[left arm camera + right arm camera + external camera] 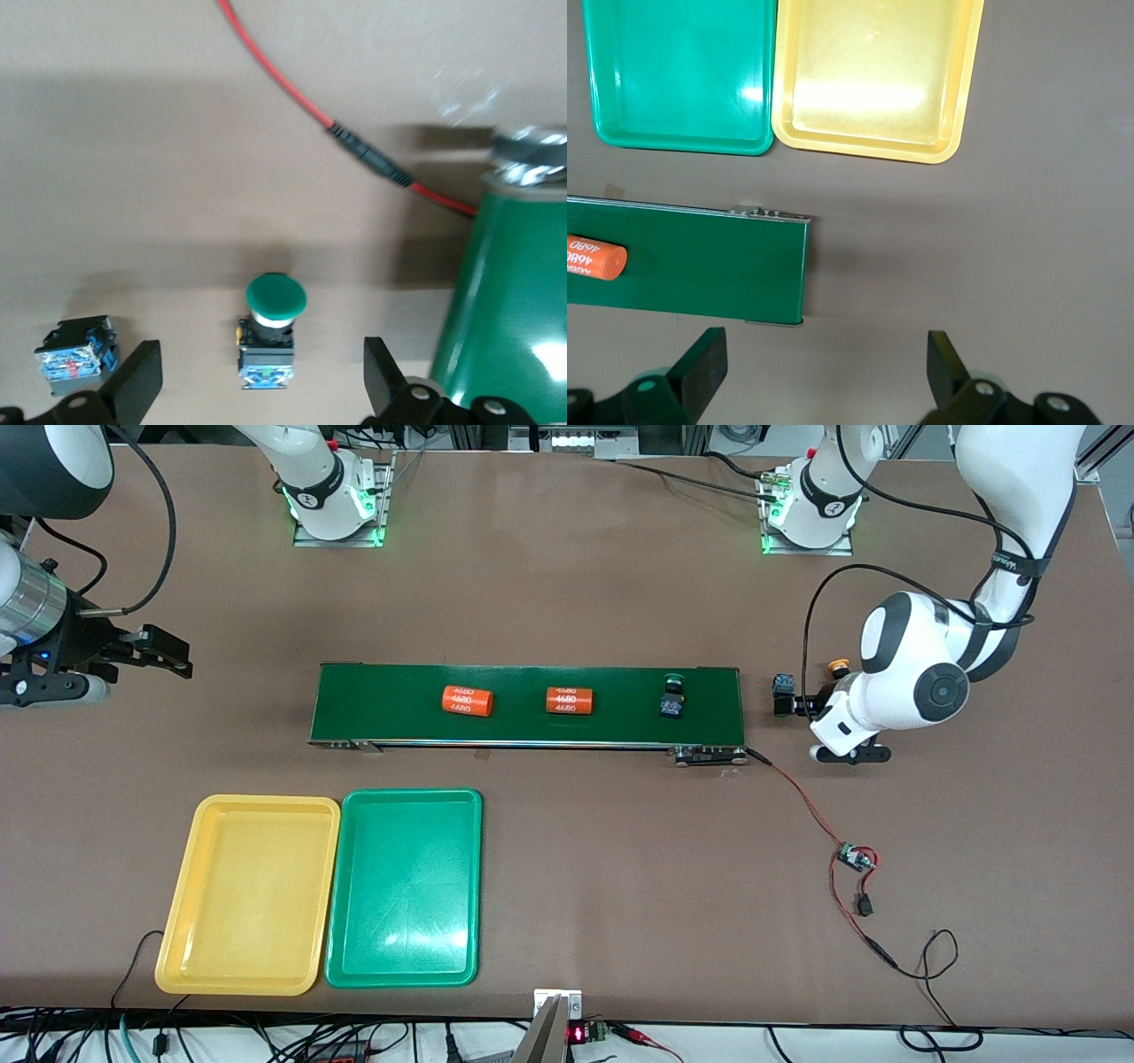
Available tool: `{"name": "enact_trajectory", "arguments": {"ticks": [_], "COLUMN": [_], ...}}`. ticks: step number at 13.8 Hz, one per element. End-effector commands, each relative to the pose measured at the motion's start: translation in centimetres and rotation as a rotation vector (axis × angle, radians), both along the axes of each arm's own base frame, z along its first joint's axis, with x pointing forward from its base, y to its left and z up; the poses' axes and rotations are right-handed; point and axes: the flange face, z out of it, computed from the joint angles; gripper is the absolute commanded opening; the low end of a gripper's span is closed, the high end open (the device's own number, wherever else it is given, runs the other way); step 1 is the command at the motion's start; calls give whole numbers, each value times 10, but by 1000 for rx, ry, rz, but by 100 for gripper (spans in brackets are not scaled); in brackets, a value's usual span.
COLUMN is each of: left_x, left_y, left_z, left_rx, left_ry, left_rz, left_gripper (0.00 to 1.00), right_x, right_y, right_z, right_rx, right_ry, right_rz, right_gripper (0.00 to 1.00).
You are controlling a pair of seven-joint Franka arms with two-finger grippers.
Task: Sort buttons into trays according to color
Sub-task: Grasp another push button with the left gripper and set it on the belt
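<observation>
One green-capped button [672, 696] lies on the conveyor belt near the left arm's end. A second green-capped button [268, 335] lies on the table just off that end and also shows in the front view [783, 691]. My left gripper [263, 376] is open and is still above it, not around it. A yellow-capped button [835, 665] lies beside it, partly hidden by the arm, and only its body [76, 358] shows in the left wrist view. The yellow tray [251, 895] and the green tray [406, 887] are empty. My right gripper [166, 651] is open and empty over bare table off the belt's other end.
Two orange "4680" cylinders [467, 701] [570, 701] lie on the dark-green belt [390, 704]. A red cable [802, 797] runs from the belt's end to a small circuit board [855, 858]. The trays sit side by side nearer the front camera than the belt.
</observation>
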Motion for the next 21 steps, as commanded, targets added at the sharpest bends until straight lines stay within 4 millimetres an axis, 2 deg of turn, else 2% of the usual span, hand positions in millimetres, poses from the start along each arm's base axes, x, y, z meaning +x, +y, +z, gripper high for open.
{"name": "enact_trajectory", "arguments": {"ticks": [1,3,5,8,13,14,16,17,19,20,21], "left_x": [-20,-35,-40,-53,-63,-63,-64,-65,-66,-68,-67], "left_y": [-3,-3,-5,-8,-8,-8,-10,-10,-9,-10,-10], "left_z": [-13,-25,-30,-42,-51,-52,-55,-57,-60,-62,-61], "left_rx": [18,20,19,18,17,15,14,12,11,10,9], "left_ry": [-13,-11,-11,-18,-12,-13,-8,-3,4,10,11], "left_rz": [-42,-48,-53,-61,-62,-61,-64,-64,-63,-65,-73], "left_gripper": [100,100,100,100,100,97,81,78,74,64,44], "right_x": [0,-1,-8,-30,-75,-84,-102,-109,-110,-110,-110], "right_y": [-1,-1,1,-7,-7,-8,-8,-8,-7,-8,-8], "right_z": [2,2,0,-10,-32,-36,-46,-49,-50,-50,-51], "right_rx": [1,2,2,4,7,7,10,11,12,12,12], "right_ry": [9,12,14,-34,-80,-91,-118,-126,-135,-135,-135], "right_rz": [16,14,14,4,5,4,4,2,-1,-4,-4], "right_gripper": [100,100,100,100,100,100,100,100,100,100,100]}}
